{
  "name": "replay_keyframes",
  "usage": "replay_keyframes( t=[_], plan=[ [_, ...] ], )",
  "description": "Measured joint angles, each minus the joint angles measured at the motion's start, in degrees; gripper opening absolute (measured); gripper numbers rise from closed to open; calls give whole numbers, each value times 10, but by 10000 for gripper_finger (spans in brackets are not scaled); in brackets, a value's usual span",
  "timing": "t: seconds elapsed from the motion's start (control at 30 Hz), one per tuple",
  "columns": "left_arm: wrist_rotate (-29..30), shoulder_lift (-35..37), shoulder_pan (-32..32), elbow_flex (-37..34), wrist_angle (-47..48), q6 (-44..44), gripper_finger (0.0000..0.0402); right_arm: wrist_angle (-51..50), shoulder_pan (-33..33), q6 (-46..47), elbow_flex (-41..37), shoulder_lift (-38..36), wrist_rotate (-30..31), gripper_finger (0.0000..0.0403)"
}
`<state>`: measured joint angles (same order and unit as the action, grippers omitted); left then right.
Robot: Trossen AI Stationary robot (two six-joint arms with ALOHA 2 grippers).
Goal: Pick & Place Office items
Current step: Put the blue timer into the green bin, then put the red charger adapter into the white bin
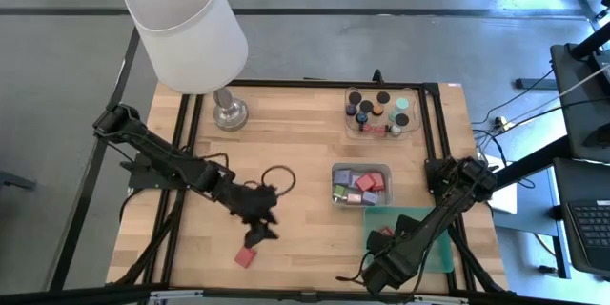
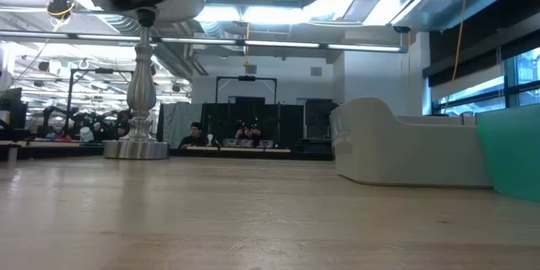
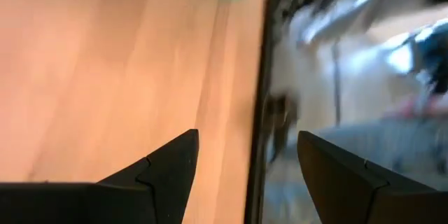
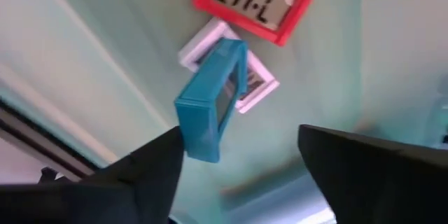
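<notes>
My left gripper [image 1: 259, 233] is open over the table's near middle. It stands well above and beside a small red block [image 1: 247, 256] that lies flat on the wood. That block does not show in the left wrist view, where the open fingers [image 3: 245, 161] frame bare wood and the table's edge. My right gripper [image 1: 381, 265] is open [image 4: 241, 154] over the green tray [image 1: 424, 248]. In the tray lie a red clock-like piece [image 4: 253, 1] and a white piece [image 4: 252, 84]. A teal piece [image 4: 210, 105], just let go, is dropping above the white one. My right gripper is open, pointing down into the green tray. The teal piece's near end [image 4: 199, 150] is right beside one finger [image 4: 164, 157]; whether they touch, I cannot tell.
A clear tray [image 1: 381, 112] with black capped cylinders is at the far right, and a grey tray [image 1: 360, 186] of coloured blocks is in front of it. The white-shaded lamp [image 1: 186, 29] stands far left on its metal base [image 1: 229, 112]. A dark ring [image 1: 278, 179] of cable is on my left arm.
</notes>
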<state>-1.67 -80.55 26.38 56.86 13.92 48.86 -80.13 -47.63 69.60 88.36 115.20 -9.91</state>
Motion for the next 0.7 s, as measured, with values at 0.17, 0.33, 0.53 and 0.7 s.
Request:
replay_keyframes(
  t=[0.17, 0.33, 0.53, 0.7],
  plan=[
    [-10, 0, 44, 0, 151, 118, 239, -32, 11, -2, 0, -7, 0, 325],
    [-4, 0, 101, 0, 242, 295, 239, -60, 21, -24, 0, -49, 36, 344],
    [60, 0, 171, 0, 245, 501, 239, -102, 50, -77, 0, -118, 126, 345],
    [99, -6, 216, 0, 244, 595, 239, -100, 92, -135, 0, -161, 220, 345]
  ],
)
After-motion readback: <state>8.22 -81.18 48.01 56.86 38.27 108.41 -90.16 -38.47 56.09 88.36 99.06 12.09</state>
